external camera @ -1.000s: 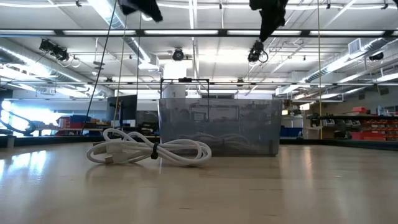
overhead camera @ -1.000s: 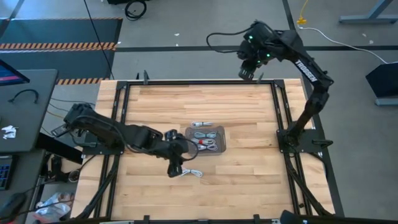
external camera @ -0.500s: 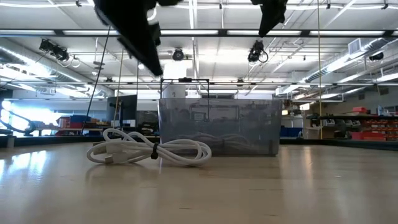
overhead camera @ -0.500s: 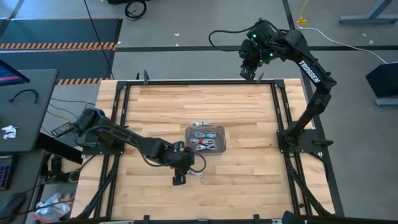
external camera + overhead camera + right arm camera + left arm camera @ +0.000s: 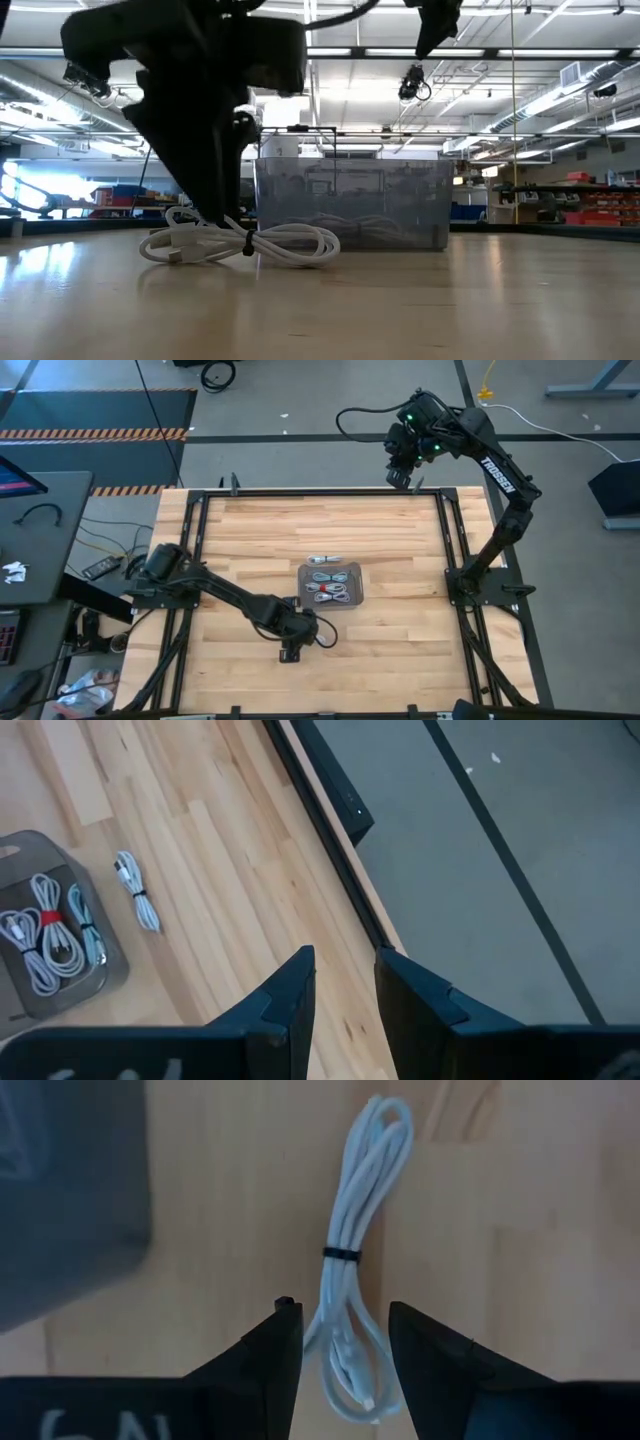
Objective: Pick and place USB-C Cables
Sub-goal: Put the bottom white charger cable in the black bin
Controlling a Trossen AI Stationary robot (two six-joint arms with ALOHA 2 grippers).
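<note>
Left gripper (image 5: 340,1340) low over the table (image 5: 400,650), fingers spread, one on each side of a white coiled USB-C cable (image 5: 355,1280). The cable's connector end lies between the fingertips (image 5: 280,1335); nothing pinched, can't tell if the pads touch it. The coil runs straight ahead of the gripper, with a black tie (image 5: 340,1254) around its middle just past the tips. Low view: the gripper is down at the cable, which lies flat on the wood.

Off to one side of the left gripper, just beyond the cable, the grey tray (image 5: 305,600) stands near the table's middle. Inside it lie several light coiled cable bundles (image 5: 332,592), one with a red band (image 5: 44,917). Exact count in the tray is hard to tell.

Past the tray, on its far side from the left gripper, another loose cable (image 5: 324,560) lies on the wood just beside the tray wall, apart from it.

Farthest off: the right gripper (image 5: 345,982) is raised above the table's far edge, well apart from the tray and all cables. Its fingers stand a little apart with nothing between them. Its wrist view looks down on the black table frame (image 5: 330,850) and the grey floor (image 5: 520,840).
</note>
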